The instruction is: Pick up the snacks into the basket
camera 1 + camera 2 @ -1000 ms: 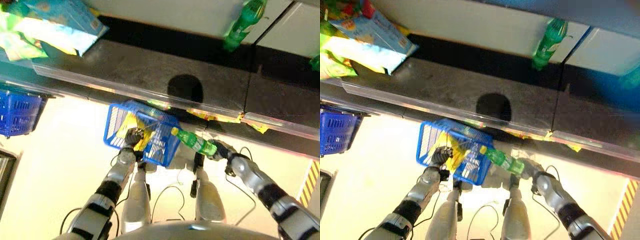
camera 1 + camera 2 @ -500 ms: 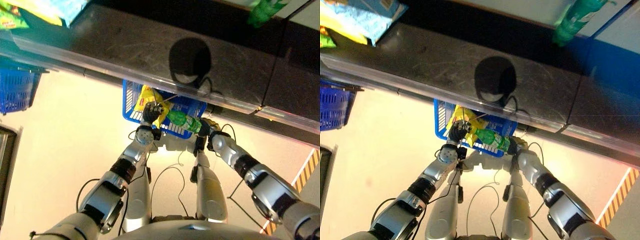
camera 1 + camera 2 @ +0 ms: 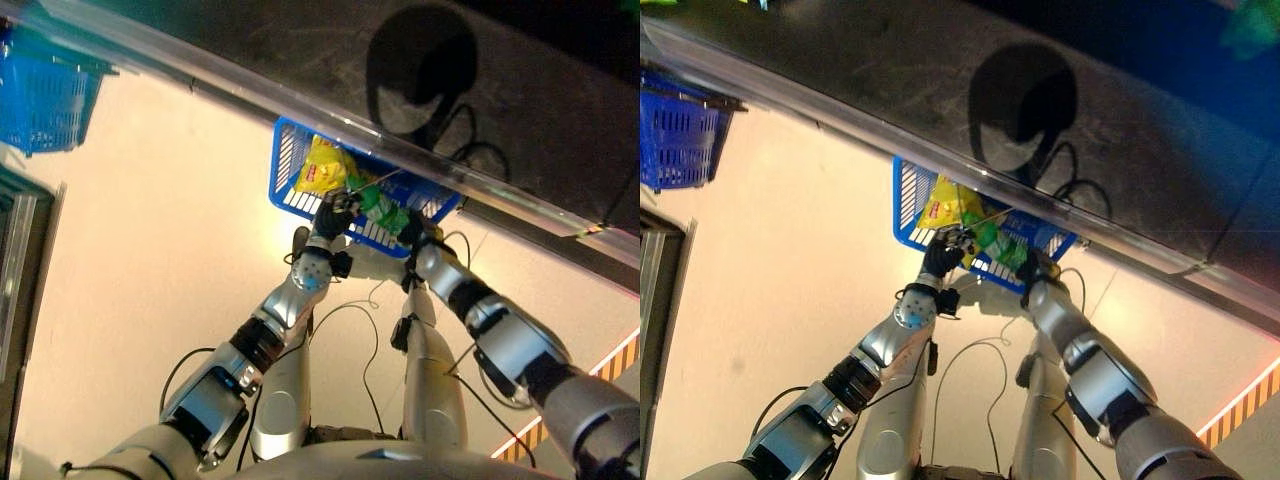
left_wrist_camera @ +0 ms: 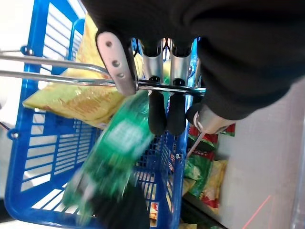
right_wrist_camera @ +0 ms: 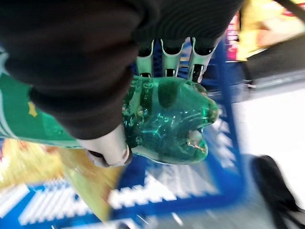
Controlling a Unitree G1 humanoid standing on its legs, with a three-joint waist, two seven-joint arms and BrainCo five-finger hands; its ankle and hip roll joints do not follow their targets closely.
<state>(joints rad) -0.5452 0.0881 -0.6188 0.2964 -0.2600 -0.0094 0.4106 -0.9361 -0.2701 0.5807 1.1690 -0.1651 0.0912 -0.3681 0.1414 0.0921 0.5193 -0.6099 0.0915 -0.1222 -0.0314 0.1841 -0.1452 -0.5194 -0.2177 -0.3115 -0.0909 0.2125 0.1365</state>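
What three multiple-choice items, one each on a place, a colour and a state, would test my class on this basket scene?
1. Where is the yellow snack bag?
A. on the floor
B. inside the basket
C. in the right hand

2. What colour is the bottle?
A. green
B. red
C. clear

3. What is the left hand doing?
A. hanging open
B. pressing flat on the shelf
C. gripping the basket's wire handle

Answers: 1 B, the bag lies within the blue walls. 2 A, the bottle in the right hand shows green. 3 C, its fingers curl round the handle in the left wrist view.
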